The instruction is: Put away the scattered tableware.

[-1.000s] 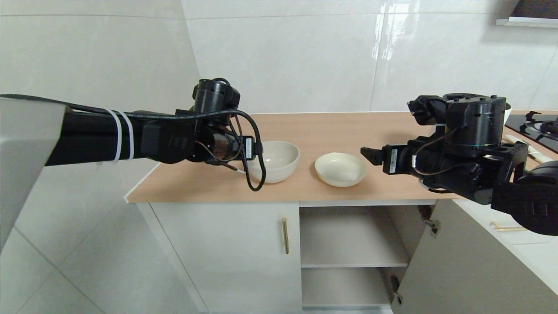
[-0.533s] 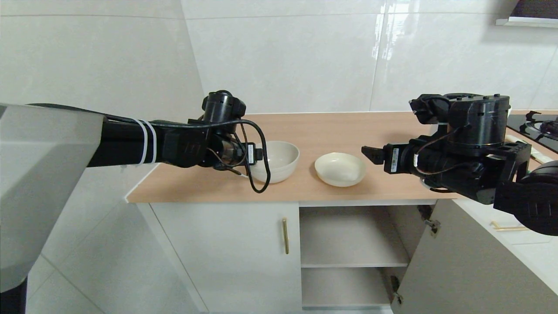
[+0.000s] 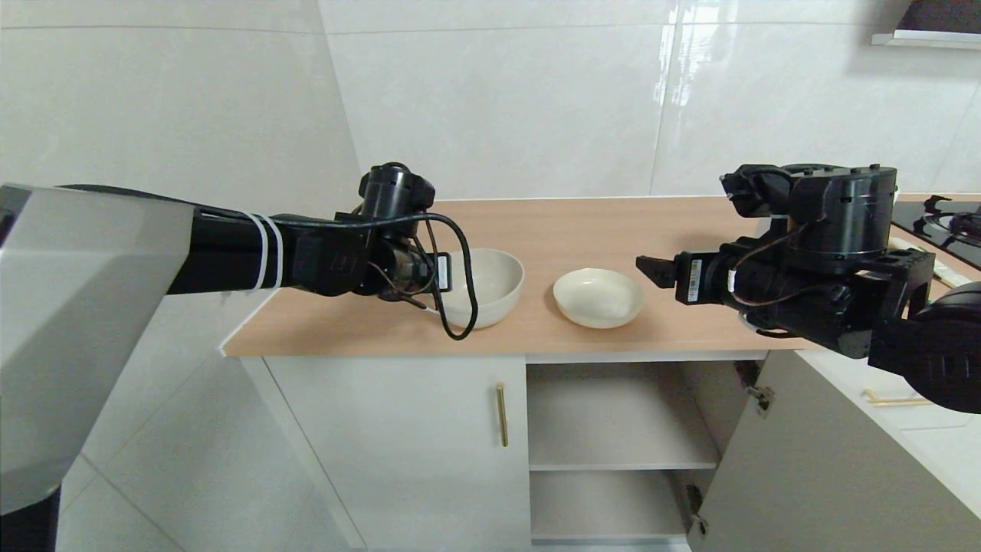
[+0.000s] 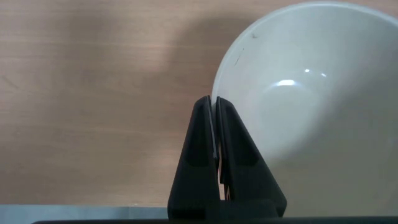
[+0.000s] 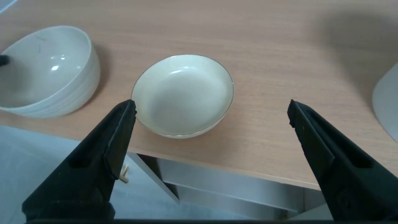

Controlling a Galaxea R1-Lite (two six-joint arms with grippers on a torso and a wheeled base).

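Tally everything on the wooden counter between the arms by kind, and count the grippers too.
deep bowl: 1
shallow bowl: 1
grippers: 2, the left gripper pinching the deep bowl's rim and the right gripper open
Total: 4

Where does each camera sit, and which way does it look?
Head view: on the head, facing forward and down at the counter; left arm, right arm show.
Left wrist view: on that wrist, facing the deep bowl; left gripper shut on its rim.
Right wrist view: on that wrist, facing the shallow bowl; right gripper open.
Head and right wrist views share both bowls.
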